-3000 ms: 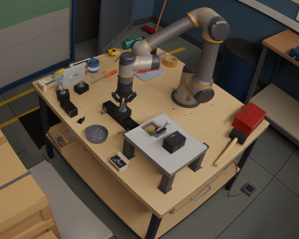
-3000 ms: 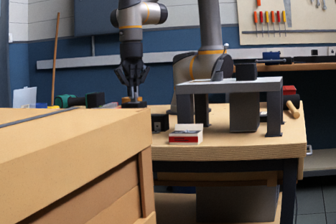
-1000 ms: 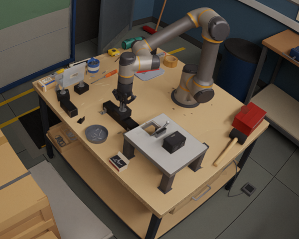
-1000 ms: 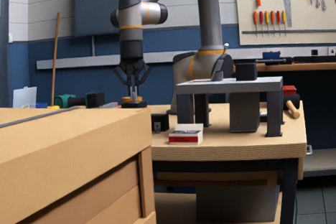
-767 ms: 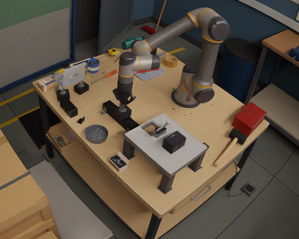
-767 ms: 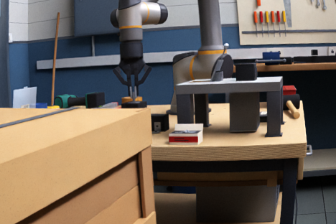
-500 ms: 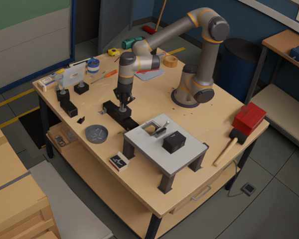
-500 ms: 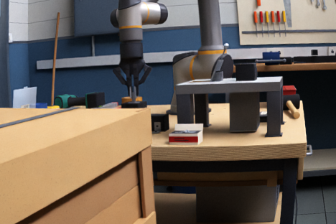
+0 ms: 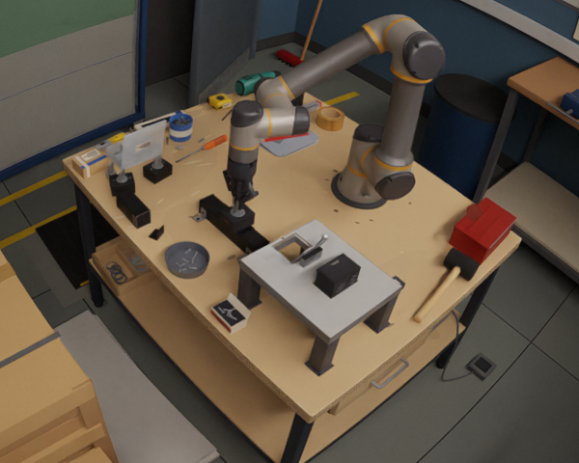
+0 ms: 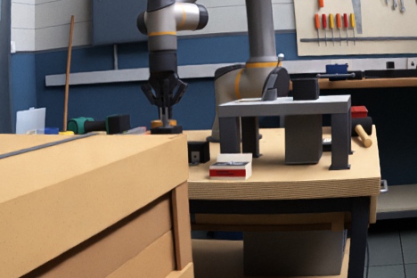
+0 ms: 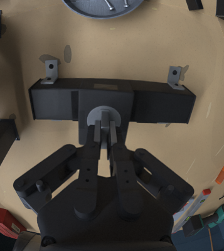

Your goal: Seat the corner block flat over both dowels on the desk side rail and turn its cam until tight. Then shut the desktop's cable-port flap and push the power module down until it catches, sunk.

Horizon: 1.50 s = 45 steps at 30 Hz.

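Note:
My gripper [image 9: 238,203] [image 11: 104,127] points straight down over the corner block [image 9: 236,217] [image 11: 105,103], which sits on the dark desk side rail [image 9: 225,222] [image 11: 111,100] near the middle of the bench. The round grey cam [image 9: 237,212] [image 11: 104,116] on the block's top has a raised tab. To the right stands the small grey desktop [image 9: 320,279] [image 10: 285,106], its cable-port flap [image 9: 312,247] tilted up beside the square opening, and the black power module [image 9: 337,274] [image 10: 305,88] stands proud of the surface. The gripper is closed on the cam's tab.
A large wooden crate [image 10: 89,198] fills the foreground of the second side camera and hides the rail. A grey dish of screws [image 9: 186,259] lies left of the rail; a red toolbox [image 9: 482,229] and mallet [image 9: 442,289] lie at the right edge.

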Tool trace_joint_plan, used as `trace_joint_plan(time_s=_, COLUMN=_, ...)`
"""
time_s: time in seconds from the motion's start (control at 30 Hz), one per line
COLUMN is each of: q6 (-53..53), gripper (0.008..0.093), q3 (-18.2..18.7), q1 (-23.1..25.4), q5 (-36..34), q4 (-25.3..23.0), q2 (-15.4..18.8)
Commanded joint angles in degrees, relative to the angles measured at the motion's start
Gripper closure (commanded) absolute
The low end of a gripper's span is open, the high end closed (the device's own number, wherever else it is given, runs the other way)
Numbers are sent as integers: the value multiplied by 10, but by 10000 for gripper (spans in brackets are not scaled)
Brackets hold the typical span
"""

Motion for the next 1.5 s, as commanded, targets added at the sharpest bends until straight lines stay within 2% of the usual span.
trace_joint_plan(time_s=0.0, q6=9, gripper=934, q3=0, q1=0, q5=0, q4=-1, q2=0)
trace_joint_plan(time_s=1.47, q6=429, gripper=934, q3=0, q1=0, q5=0, q4=-1, q2=0)
